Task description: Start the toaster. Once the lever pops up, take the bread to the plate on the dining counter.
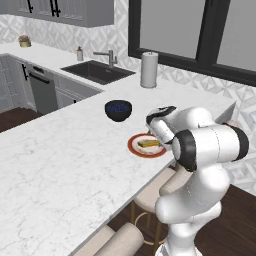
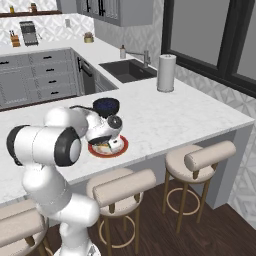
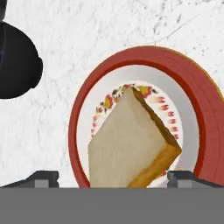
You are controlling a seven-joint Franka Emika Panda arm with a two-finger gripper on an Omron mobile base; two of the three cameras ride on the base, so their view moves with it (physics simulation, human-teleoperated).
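The bread point(image 3: 131, 140), a tan slice with a golden crust, lies on the red-rimmed plate point(image 3: 205, 100) on the white marble dining counter point(image 1: 60, 165). My gripper point(image 3: 113, 178) hangs just above the slice, open, with one dark fingertip point(image 3: 41, 177) on each side and nothing held. From the left base camera the plate point(image 1: 132, 145) and bread point(image 1: 148, 144) sit near the counter's front edge, partly behind my arm. From the right, my hand covers most of the plate point(image 2: 123, 144). A tall grey appliance on the far back counter looks like a coffee machine.
A dark blue bowl point(image 1: 118, 110) stands just behind the plate. A paper towel roll point(image 1: 149, 69) and the sink point(image 1: 97, 71) lie further back. Padded stools point(image 2: 200, 160) line the counter's front edge below.
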